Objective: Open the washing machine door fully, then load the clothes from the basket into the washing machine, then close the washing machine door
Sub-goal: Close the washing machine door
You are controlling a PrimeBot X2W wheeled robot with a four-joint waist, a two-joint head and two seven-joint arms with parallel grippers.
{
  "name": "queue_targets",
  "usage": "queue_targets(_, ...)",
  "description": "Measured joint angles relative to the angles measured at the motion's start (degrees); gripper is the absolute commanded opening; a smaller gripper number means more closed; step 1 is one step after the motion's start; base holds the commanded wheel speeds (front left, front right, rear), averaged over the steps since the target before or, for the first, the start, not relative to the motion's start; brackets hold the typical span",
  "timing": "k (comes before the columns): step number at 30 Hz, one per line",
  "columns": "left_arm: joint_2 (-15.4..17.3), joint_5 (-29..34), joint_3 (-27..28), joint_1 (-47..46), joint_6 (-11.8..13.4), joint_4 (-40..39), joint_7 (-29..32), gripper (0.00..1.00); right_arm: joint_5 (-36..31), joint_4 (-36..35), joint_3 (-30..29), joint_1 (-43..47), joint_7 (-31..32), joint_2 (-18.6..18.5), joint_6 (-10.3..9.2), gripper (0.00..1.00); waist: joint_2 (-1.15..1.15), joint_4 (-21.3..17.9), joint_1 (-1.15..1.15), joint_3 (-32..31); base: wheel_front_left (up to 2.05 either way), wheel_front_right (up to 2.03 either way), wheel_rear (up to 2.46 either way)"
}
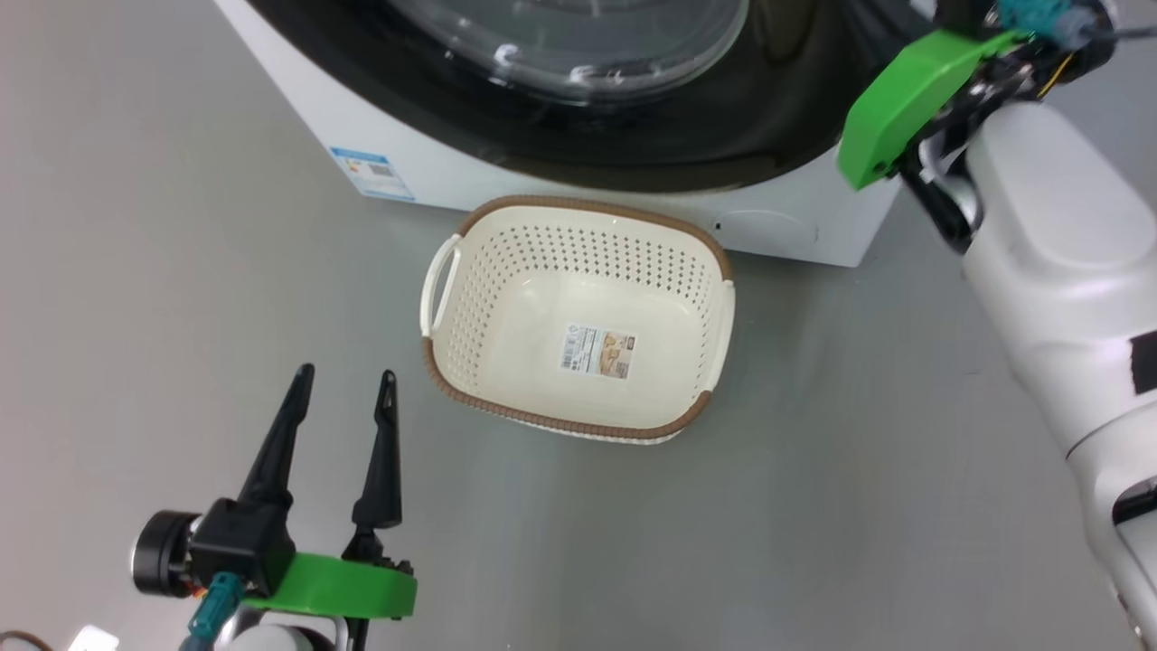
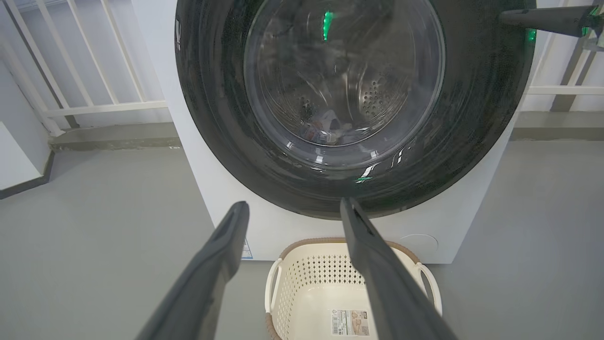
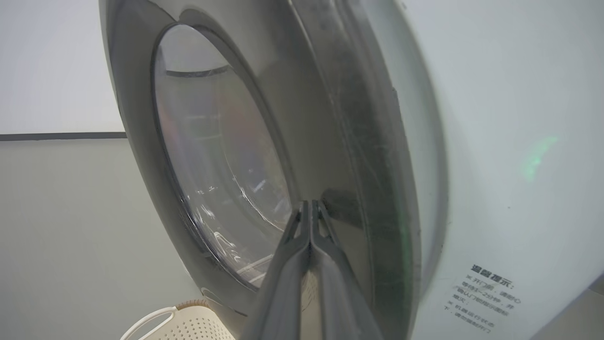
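Right gripper (image 3: 310,204), centre of the right wrist frame: two long dark fingers pressed together, nothing between them, tips against the large round glossy black door (image 3: 302,118) near its edge. The door lies close against the big white front-loading washer (image 3: 495,118); latched or not, cannot tell.

Risk: the thin tips skid on the gloss, the push glances off, and the door is left ajar.

Left gripper (image 1: 347,375), lower left of the head frame: fingers spread, empty.

Small cream perforated plastic basket (image 1: 578,203) with a brown rim, mid-frame on the floor: empty apart from its label sticker. Light-blue printed clothes (image 2: 325,130) lie behind the glass, low in the steel drum (image 2: 377,94).
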Motion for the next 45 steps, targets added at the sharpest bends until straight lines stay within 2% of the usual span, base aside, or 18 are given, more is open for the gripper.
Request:
queue_targets(6, -1.31, 0.7, 0.86, -0.88, -0.86, 0.21, 0.0, 1.0, -1.3, 2.99, -0.96, -3.44, -0.07, -0.43, 0.0, 0.0, 0.0, 1.38, 0.0, 1.43, 0.0, 0.0, 0.0)
queue_targets(24, -3.38, 2.46, 2.96, -1.03, -2.87, 1.29, 0.0, 1.0, -2.72, 2.89, -1.16, -4.1, -0.32, -1.53, 0.01, 0.0, 0.0, 1.99, 0.0, 1.35, 0.0, 0.0, 0.0)
queue_targets(29, -3.5, 3.56, 3.7, -1.01, -3.36, 1.56, 0.0, 1.0, -1.47, -1.12, 0.23, -1.2, -0.48, -1.46, 0.0, 0.0, 0.0, 1.27, 0.0, 0.5, 0.0, 0.0, 0.0)
queue_targets(35, -3.44, 4.1, 4.61, -0.69, -4.11, 1.66, 0.0, 1.0, 0.75, -7.69, 0.37, 7.37, -0.48, -1.55, 0.0, 0.0, 0.0, -0.17, 0.0, -1.15, 0.0, 0.0, 0.0)
queue_targets(43, -2.59, 4.57, 5.12, 0.82, -4.88, 1.98, 0.0, 1.0, 1.97, -18.42, -4.55, 20.76, -0.48, -2.09, 0.0, 0.0, 0.0, -2.87, 0.0, -4.19, 0.0, 0.0, 0.0)
queue_targets(44, -2.41, 4.57, 5.2, 1.07, -4.88, 2.09, 0.0, 1.0, 1.93, -19.82, -5.23, 22.59, -0.48, -2.07, 0.0, 0.08, 0.0, -3.27, 0.0, -4.56, 0.0, 0.0, 0.0)
queue_targets(45, -2.23, 4.57, 5.27, 1.25, -4.88, 2.21, 0.0, 1.0, 1.86, -21.26, -5.88, 24.43, -0.48, -2.01, 0.0, 0.31, 0.0, -3.7, 0.0, -4.92, 0.0, 0.0, 0.0)
